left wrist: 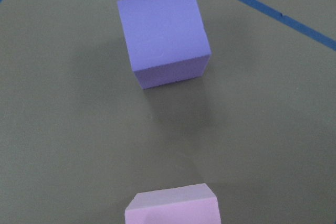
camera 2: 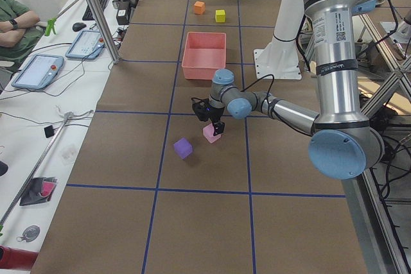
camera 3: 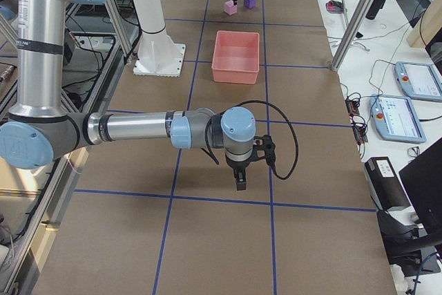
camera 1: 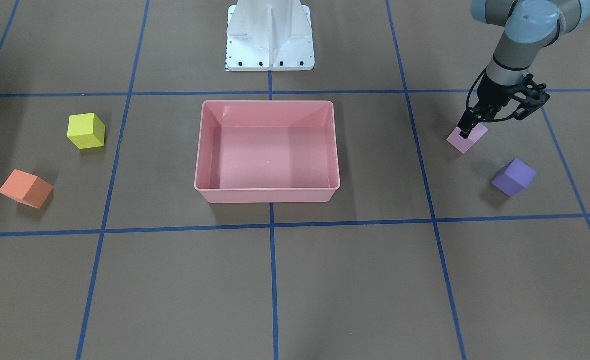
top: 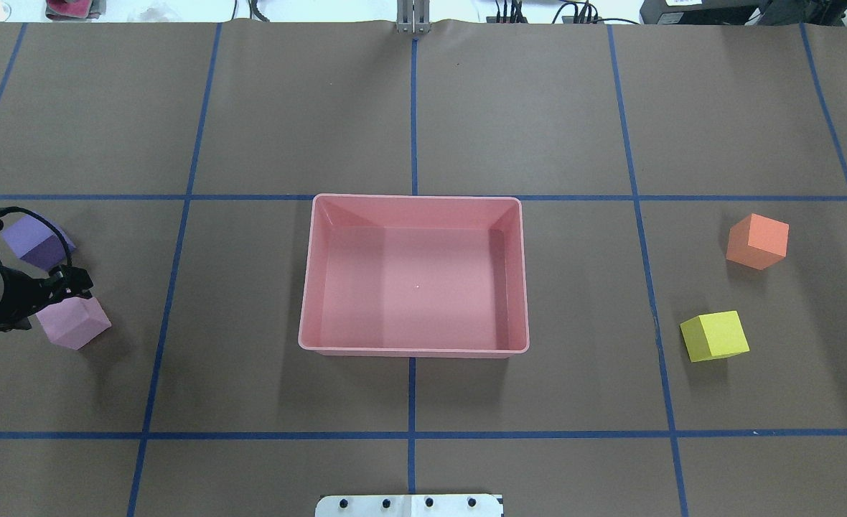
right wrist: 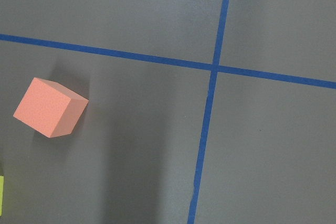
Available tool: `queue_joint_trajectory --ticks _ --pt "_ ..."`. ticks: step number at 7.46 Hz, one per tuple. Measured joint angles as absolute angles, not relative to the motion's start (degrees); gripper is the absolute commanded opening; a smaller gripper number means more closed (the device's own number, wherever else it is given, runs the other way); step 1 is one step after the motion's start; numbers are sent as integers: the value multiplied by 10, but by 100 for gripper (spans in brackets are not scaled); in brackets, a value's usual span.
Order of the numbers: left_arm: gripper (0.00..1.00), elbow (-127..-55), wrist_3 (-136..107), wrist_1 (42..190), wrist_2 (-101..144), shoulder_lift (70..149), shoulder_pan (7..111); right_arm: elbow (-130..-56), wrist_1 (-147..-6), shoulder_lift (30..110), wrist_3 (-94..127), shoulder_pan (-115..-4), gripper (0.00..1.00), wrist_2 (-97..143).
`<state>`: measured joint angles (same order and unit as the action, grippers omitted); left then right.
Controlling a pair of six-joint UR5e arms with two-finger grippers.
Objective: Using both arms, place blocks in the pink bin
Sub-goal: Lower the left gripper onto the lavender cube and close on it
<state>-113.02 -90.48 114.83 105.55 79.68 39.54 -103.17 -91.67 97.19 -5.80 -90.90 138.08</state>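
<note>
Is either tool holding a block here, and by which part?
Left tool is down at the light pink block's top, but a closed hold cannot be told. Right tool holds no block.

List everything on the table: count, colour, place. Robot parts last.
bin: one, pink, table centre, empty.
pink block: one, lilac, robot's left side.
purple block: one, purple, near pink block, apart.
yellow block: one, yellow, robot's right side.
orange block: one, orange, right side, farther out than yellow.
pedestal: one, white, behind bin.
left end effector: one, black, at pink block.
right end effector: one, black, above table, right side.
</note>
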Motion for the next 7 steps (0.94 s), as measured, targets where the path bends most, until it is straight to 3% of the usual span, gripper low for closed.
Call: queue_joint_trajectory --ticks 4,5,6,7 --pt "99 -1103 -907 1149 1054 813 381 -1032 -917 972 -58 -909 100 1381" --pt "60 -1092 -907 1149 1054 821 380 -1032 -917 972 -58 -909 100 1381" --pt "6 -1086 -907 1149 1054 825 380 -1032 -917 972 -58 -909 100 1381" --pt "0 -1084 -907 1149 1050 826 379 -1032 -917 971 -58 -910 100 1381"
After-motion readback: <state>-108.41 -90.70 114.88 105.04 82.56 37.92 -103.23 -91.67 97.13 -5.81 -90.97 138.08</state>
